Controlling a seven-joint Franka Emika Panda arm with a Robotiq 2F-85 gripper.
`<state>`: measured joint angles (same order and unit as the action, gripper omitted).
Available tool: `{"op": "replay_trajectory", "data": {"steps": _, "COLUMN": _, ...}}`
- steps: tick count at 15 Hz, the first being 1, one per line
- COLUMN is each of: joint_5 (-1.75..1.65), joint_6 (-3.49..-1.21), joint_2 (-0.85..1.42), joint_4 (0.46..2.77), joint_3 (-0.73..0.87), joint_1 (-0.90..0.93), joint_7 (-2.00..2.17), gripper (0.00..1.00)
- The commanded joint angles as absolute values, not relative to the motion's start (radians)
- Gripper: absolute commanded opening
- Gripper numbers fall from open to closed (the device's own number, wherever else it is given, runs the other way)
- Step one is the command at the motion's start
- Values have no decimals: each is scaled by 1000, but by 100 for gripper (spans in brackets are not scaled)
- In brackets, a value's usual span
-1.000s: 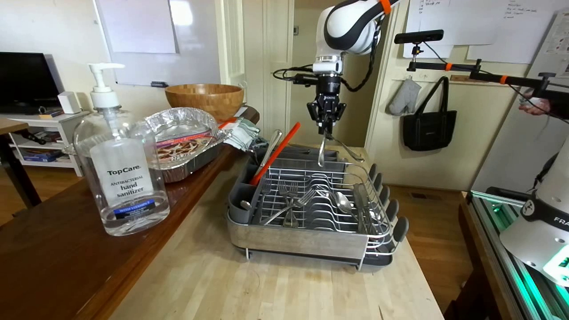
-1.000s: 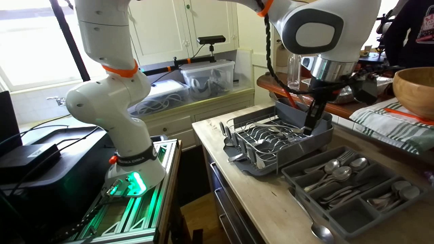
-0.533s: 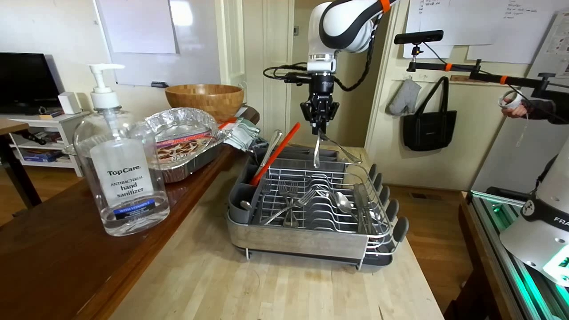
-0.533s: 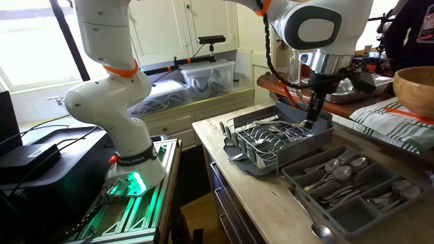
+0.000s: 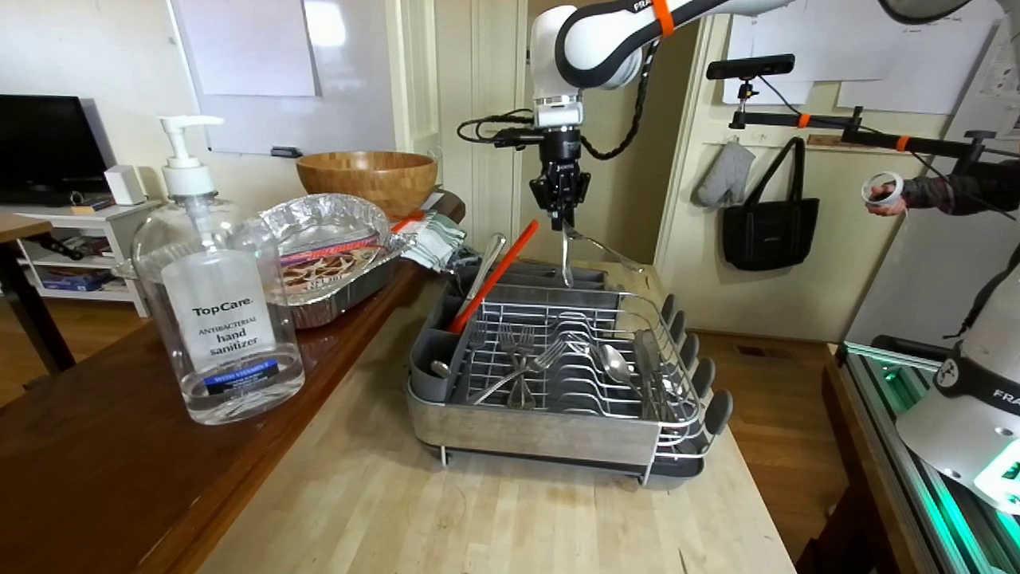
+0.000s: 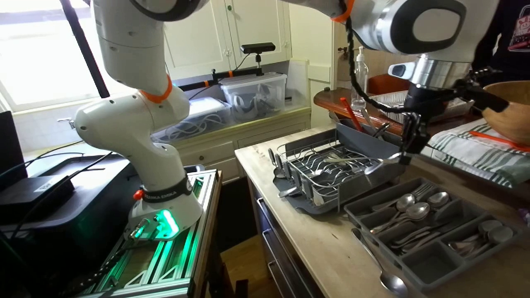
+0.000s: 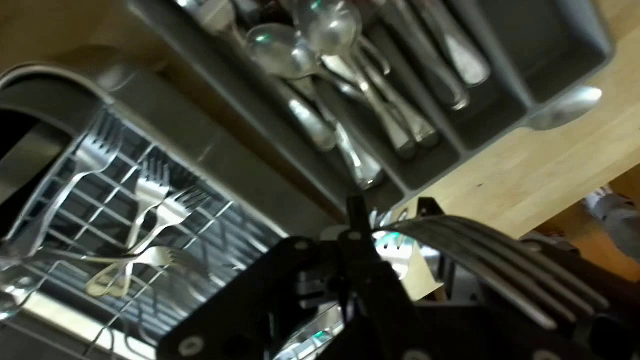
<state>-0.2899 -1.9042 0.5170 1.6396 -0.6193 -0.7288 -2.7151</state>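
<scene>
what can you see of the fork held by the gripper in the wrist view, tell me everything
The fork looks metallic, silvery gray, with an arched head and slender tines. In the wrist view the tines point toward the lower right; the handle cannot be made out. The gripper is closed on it, holding it in the air near the dish rack. Another utensil seems to hang from the same grip; whether the two touch is unclear.

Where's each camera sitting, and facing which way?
An exterior view: nearest the dish rack, looking along the counter; arm, base, gripper show.
An exterior view: nearest the cutlery tray, looking toward the dish rack; arm, base, gripper show.
Wrist view: wrist-mounted, looking down at dish rack, cutlery tray; gripper shows.
Both exterior views share the dish rack.
</scene>
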Motion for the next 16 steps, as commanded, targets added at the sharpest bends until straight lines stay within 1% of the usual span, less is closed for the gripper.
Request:
{"op": "replay_trajectory", "data": {"steps": 1, "joint_5": -564, "joint_6": -1742, "joint_2": 765, "joint_4": 1390, "joint_3": -845, "joint_1": -888, "joint_7": -2730, "gripper": 7}}
{"op": "replay_trajectory", "data": {"steps": 2, "joint_5": -605, "joint_6": -1698, "joint_2": 800, "joint_4": 1337, "joint_3": -831, "joint_1": -881, "joint_7": -2736, "gripper": 7}}
{"op": "replay_trajectory", "data": {"steps": 3, "joint_5": -508, "joint_6": -1795, "joint_2": 671, "joint_4": 1485, "joint_3": -771, "joint_1": -858, "joint_7": -2714, "gripper": 30}}
{"op": "replay_trajectory", "data": {"steps": 6, "joint_5": -573, "joint_6": -1746, "joint_2": 764, "joint_4": 1386, "joint_3": -801, "joint_1": -888, "joint_7": -2714, "gripper": 30}}
{"op": "replay_trajectory", "data": {"steps": 7, "joint_5": -575, "joint_6": -1744, "joint_2": 778, "joint_4": 1374, "joint_3": -803, "joint_1": -888, "joint_7": -2714, "gripper": 7}}
{"op": "replay_trajectory", "data": {"steps": 8, "joint_5": -443, "joint_6": -1805, "joint_2": 705, "joint_4": 1383, "joint_3": -629, "joint_1": -785, "joint_7": -2788, "gripper": 7}}
{"op": "replay_trajectory", "data": {"steps": 9, "joint_5": -618, "joint_6": -1771, "joint_2": 801, "joint_4": 1382, "joint_3": -858, "joint_1": -912, "joint_7": -2716, "gripper": 7}}
{"op": "replay_trajectory", "data": {"steps": 10, "joint_5": -666, "joint_6": -1778, "joint_2": 819, "joint_4": 1377, "joint_3": -887, "joint_1": -918, "joint_7": -2718, "gripper": 7}}
{"op": "replay_trajectory", "data": {"steps": 11, "joint_5": -656, "joint_6": -1790, "joint_2": 801, "joint_4": 1364, "joint_3": -837, "joint_1": -882, "joint_7": -2779, "gripper": 7}}
{"op": "replay_trajectory", "data": {"steps": 12, "joint_5": -807, "joint_6": -1757, "joint_2": 871, "joint_4": 1376, "joint_3": -1006, "joint_1": -962, "joint_7": -2719, "gripper": 7}}
{"op": "replay_trajectory", "data": {"steps": 13, "joint_5": -851, "joint_6": -1755, "joint_2": 887, "joint_4": 1372, "joint_3": -1029, "joint_1": -965, "joint_7": -2724, "gripper": 7}}
{"op": "replay_trajectory", "data": {"steps": 14, "joint_5": -813, "joint_6": -1780, "joint_2": 867, "joint_4": 1353, "joint_3": -963, "joint_1": -925, "joint_7": -2792, "gripper": 7}}
{"op": "replay_trajectory", "data": {"steps": 15, "joint_5": -941, "joint_6": -1752, "joint_2": 944, "joint_4": 1392, "joint_3": -1130, "joint_1": -1012, "joint_7": -2717, "gripper": 7}}
{"op": "replay_trajectory", "data": {"steps": 16, "joint_5": -924, "joint_6": -1746, "joint_2": 938, "joint_4": 1359, "joint_3": -1093, "joint_1": -984, "joint_7": -2721, "gripper": 7}}
